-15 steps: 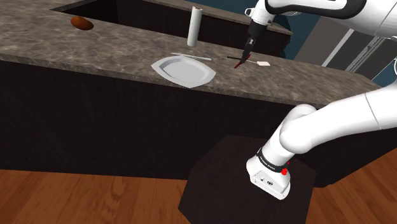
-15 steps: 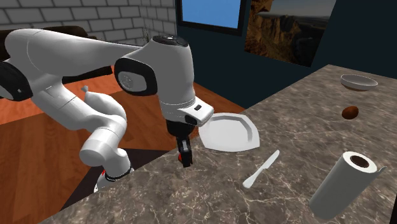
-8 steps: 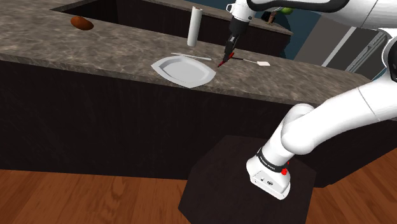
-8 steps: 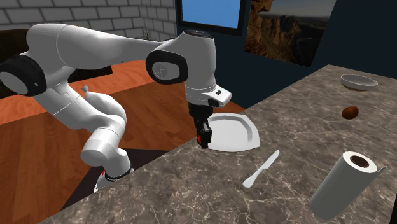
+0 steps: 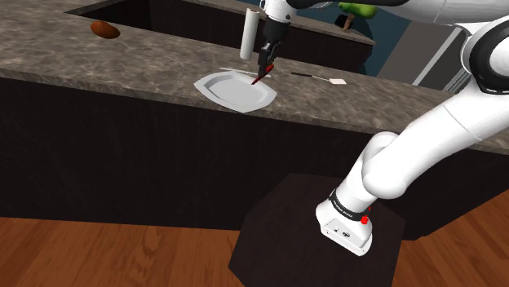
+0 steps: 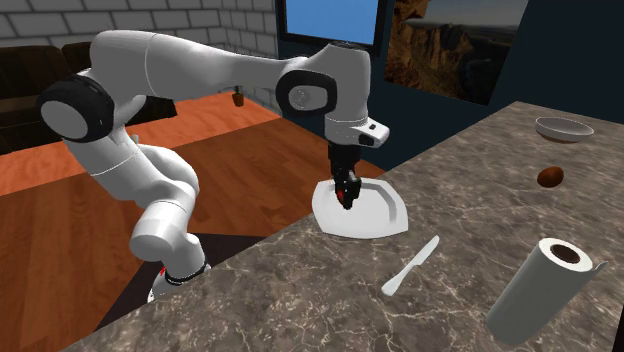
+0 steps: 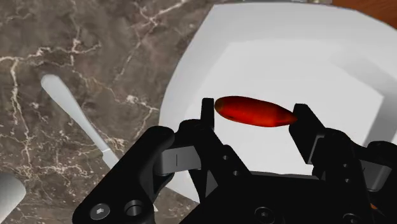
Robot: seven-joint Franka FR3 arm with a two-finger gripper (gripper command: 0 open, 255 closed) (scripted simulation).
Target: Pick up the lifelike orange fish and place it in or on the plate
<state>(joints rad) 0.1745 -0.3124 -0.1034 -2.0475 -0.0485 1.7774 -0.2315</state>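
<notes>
On the shoulder view's left, a brown lump (image 5: 104,30) lies on the marbled tabletop (image 5: 98,65), well apart from the work. Further right sits the white plate (image 5: 224,90), with a white paper roll (image 5: 250,33) standing upright behind it. The jaws hang over the plate's right part, held well apart by the red-orange fish (image 5: 259,77) between them. In the wrist view the fish (image 7: 254,112) is clasped end to end between the fingertips (image 7: 207,109), with the plate (image 7: 331,70) under it and a white knife (image 7: 70,108) beside the rim. The step in hand looks to be the set-down. To do it well, lower straight until the fish is just above the plate's flat middle. Then open slowly so it cannot roll over the rim, and lift straight up, clear of the roll.
</notes>
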